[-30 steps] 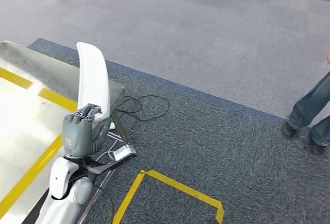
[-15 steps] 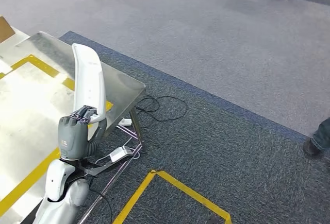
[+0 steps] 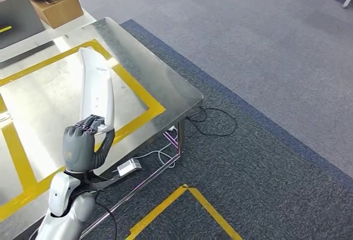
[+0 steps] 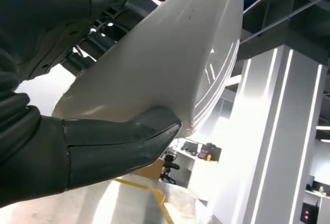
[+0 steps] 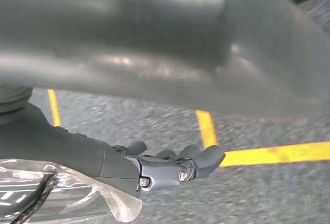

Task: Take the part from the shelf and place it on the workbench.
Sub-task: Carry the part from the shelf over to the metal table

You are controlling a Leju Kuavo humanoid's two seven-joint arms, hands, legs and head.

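Left hand (image 3: 83, 143) grips the white part (image 3: 96, 91) upright over the desk (image 3: 166, 85); a box (image 3: 58, 8) sits far back. Right hand (image 5: 171, 165) hangs half-curled, holding nothing.

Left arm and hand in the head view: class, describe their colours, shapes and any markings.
The left hand has a grey ribbed cover with a small pale marking, a thick grey thumb and darker fingers. Below it, the left arm is glossy white-silver with rounded segments and a dark joint gap.

Robot lab: taped steel workbench (image 3: 137, 63)
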